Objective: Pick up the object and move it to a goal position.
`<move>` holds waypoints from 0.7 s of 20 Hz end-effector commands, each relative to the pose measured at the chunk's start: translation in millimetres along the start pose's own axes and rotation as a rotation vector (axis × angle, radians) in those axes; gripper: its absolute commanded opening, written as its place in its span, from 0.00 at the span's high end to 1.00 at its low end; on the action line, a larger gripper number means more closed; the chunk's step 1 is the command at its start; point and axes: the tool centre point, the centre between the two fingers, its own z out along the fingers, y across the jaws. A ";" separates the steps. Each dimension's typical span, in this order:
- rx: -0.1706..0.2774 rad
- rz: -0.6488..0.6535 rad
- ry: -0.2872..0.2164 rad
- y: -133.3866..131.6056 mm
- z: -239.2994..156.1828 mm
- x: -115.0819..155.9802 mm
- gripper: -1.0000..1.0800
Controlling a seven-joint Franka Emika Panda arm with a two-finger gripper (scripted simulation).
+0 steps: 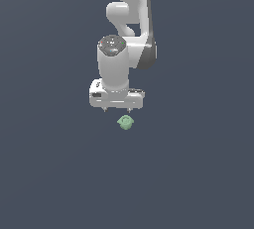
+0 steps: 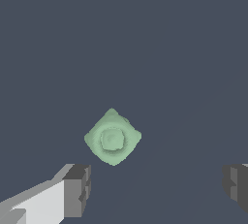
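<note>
Pale green object (image 1: pixel 125 122): a small lumpy, roundish thing lying on the dark grey ground (image 1: pixel 49 173), just beside my fingertips in the exterior view.
My gripper (image 1: pixel 116 109): white, spread wide, holding nothing.
My fingers (image 2: pixel 77 189): dark pads well apart, the object (image 2: pixel 112 138) clear of both, untouched.

Plain dark blue-grey surface (image 1: pixel 54 173) is filling both views, no edges or markings showing. Only 1 thing is lying on it: small pale green lumpy obj (image 1: pixel 125 122), roundish w/ a dimpled centre in the wrist view (image 2: pixel 113 137), sitting alone.
</note>
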 end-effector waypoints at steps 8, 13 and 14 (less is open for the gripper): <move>0.007 -0.031 -0.003 -3.2 -2.1 -1.4 0.04; 0.010 -0.050 -0.005 -4.6 -3.5 -2.2 0.04; 0.010 -0.050 -0.005 -4.7 -3.5 -2.1 0.04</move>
